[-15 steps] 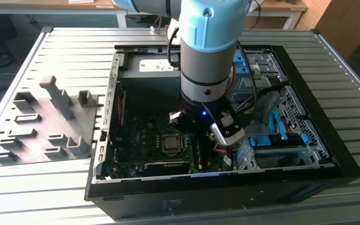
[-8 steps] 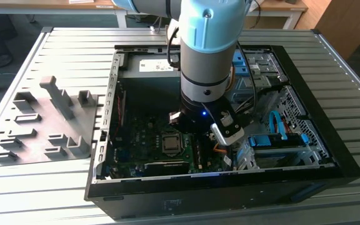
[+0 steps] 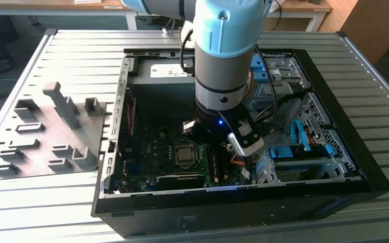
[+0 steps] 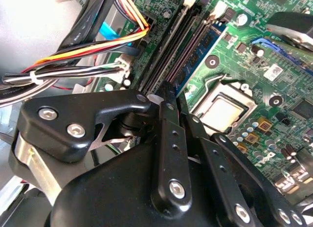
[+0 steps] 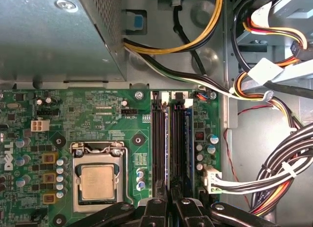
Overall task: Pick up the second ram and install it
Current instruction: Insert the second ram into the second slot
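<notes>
Fingers [image 5: 168, 207] closed on second ram [image 5: 169, 153] in motherboard slot; cable bundle [image 5: 274, 173] beside, CPU socket [image 5: 96, 180] near.

The second ram [image 5: 177, 139] — thin, dark, blue-edged stick — stands on edge in a motherboard slot, beside an empty slot — seating depth unclear

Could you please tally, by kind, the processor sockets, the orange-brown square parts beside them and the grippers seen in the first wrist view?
processor socket: 1
orange-brown square parts: 3
gripper: 1
Total: 5
</notes>
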